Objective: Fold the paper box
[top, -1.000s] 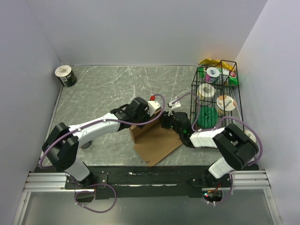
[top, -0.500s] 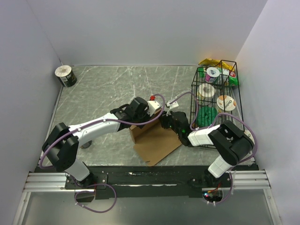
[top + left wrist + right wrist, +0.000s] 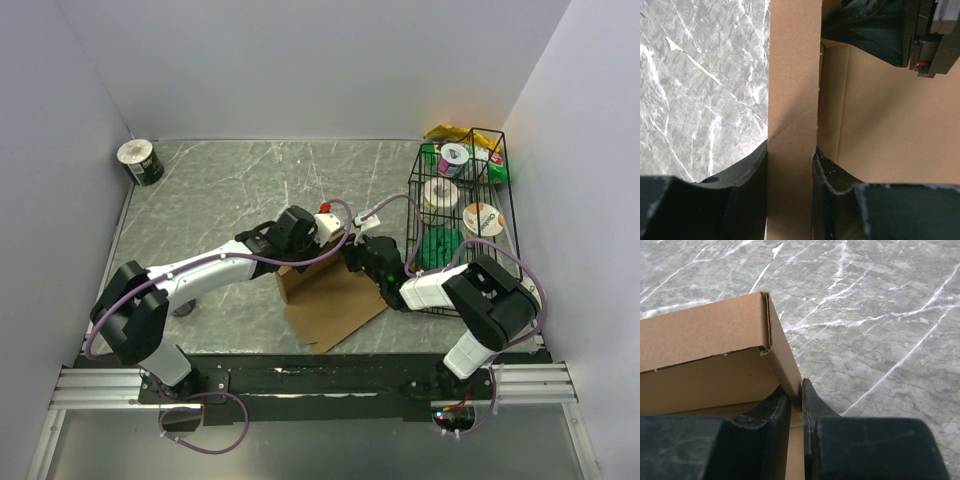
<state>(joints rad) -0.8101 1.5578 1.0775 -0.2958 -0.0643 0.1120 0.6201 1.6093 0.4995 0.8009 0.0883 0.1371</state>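
Observation:
The paper box [image 3: 332, 302] is plain brown cardboard, lying half folded in the middle of the table between both arms. My left gripper [image 3: 318, 252] is shut on an upright side wall [image 3: 792, 125] of the paper box; the wall runs straight up between its fingers [image 3: 747, 175]. My right gripper [image 3: 352, 262] is shut on another raised wall at the box's far right corner [image 3: 782, 355]; its fingertips [image 3: 807, 395] pinch the cardboard. The two grippers sit close together over the box's far edge.
A black wire basket [image 3: 460, 205] with tape rolls and packets stands at the right, close behind my right arm. A dark roll [image 3: 140, 162] stands at the far left corner. Grey marble tabletop [image 3: 250, 190] lies beyond the box.
My right arm's elbow has drawn in a little to the left; its gripper stays on the box wall. The left arm and the box have hardly moved.

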